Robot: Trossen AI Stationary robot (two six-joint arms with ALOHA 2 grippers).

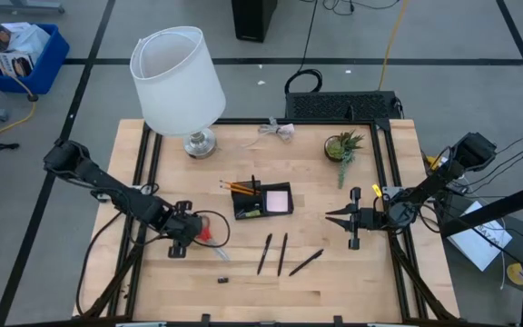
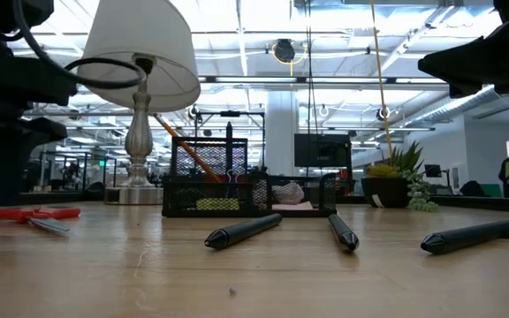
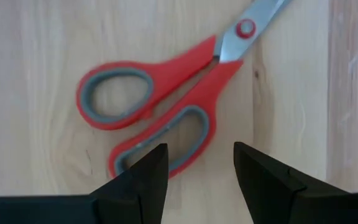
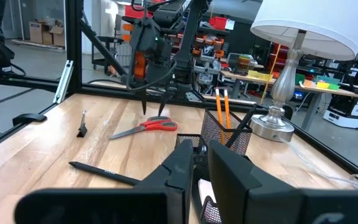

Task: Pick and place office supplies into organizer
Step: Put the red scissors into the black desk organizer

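the step in hand is judged to be the pick of the red-handled scissors (image 3: 166,106), which lie flat on the wooden table (image 1: 334,282) near its left edge, well apart from the organizer (image 1: 262,201) at the table's middle. the left gripper (image 1: 182,238) is held directly above the handle loops, its fingers (image 3: 143,180) spread and gripping nothing; in the left wrist view the lower loop is seen just ahead of the gap between them. in the right wrist view the fingertips are seen poised just over the handles, the blades pointing left along the table.

the right gripper (image 1: 350,218) is parked to the right of the organizer, its fingers nearly closed and nothing held.

three black pens (image 1: 284,255) and a small dark clip (image 1: 222,280) are left loose on the table in front of the organizer, in which orange pencils (image 1: 240,187) and a pink sticky-note pad (image 1: 278,199) are already seen.

for the next move, a short descent is likely called for, so that one handle loop is straddled before the fingers are closed. a slip is possible, since the handles lie flat and low.
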